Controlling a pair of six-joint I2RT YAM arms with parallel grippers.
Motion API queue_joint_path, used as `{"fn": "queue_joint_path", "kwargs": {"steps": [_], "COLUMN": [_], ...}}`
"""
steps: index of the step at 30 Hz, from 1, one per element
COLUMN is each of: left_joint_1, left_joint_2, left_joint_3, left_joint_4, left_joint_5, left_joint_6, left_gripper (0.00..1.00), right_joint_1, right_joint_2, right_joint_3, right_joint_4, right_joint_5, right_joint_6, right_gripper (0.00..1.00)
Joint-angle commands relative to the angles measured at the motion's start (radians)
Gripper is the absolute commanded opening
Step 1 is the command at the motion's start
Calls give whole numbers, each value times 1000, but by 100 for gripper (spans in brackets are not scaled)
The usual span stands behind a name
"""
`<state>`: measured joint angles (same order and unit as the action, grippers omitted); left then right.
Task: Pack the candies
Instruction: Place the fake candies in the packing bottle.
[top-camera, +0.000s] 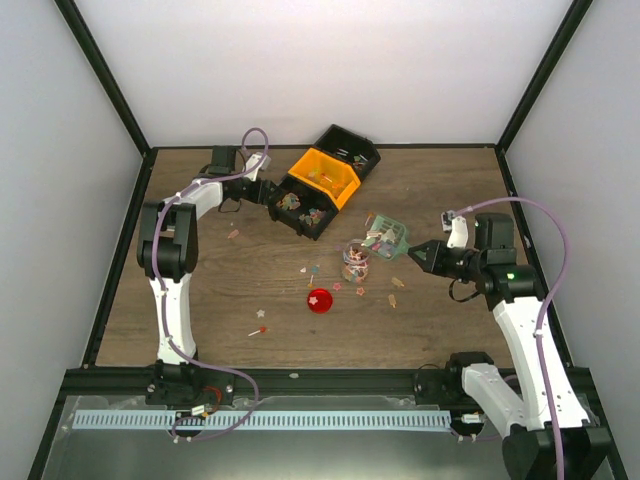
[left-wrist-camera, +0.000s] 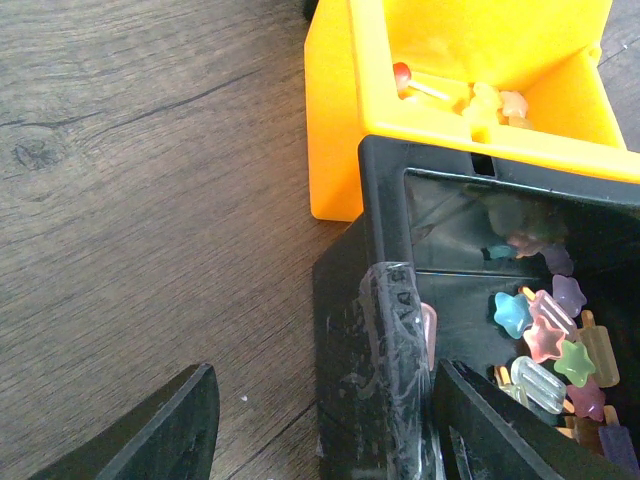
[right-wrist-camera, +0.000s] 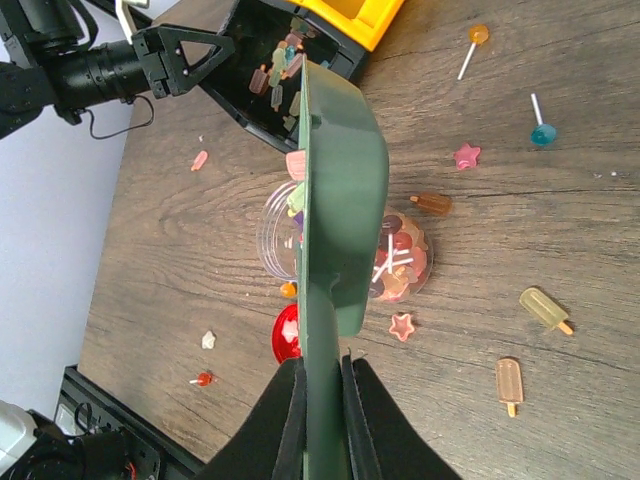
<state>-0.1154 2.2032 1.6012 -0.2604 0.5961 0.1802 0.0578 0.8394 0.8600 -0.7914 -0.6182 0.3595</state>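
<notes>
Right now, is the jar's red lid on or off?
Off: the red lid lies on the table, apart from the jar holding candies.

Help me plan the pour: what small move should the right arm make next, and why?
Probably tilt the green scoop a little more over the jar. The jaws of the right gripper are shut on its handle, the scoop hangs above the open, partly filled jar, and candies seem to sit in the scoop.

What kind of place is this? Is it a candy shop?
Probably a robot test booth, not a shop: a left arm and right arm bolted by a wooden table, plain white walls around, candies scattered.
</notes>
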Motion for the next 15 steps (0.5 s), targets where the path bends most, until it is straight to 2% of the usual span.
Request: {"fn": "queue_joint_path", "kwargs": {"steps": [1, 15], "left_joint_1": [5, 8], "left_joint_2": [2, 2], "left_joint_3": [-24, -24], "left_joint_4": [-14, -13], "left_joint_5": [2, 2], "left_joint_6": [4, 5], "left_gripper": [60, 60], "right_joint_1": [14, 57], "right_joint_2": [0, 26], "right_joint_3": [66, 103], "right_joint_4": [-16, -44], "right_joint_5": [21, 80], "right_joint_6": [-2, -7], "right_gripper": [1, 1]}}
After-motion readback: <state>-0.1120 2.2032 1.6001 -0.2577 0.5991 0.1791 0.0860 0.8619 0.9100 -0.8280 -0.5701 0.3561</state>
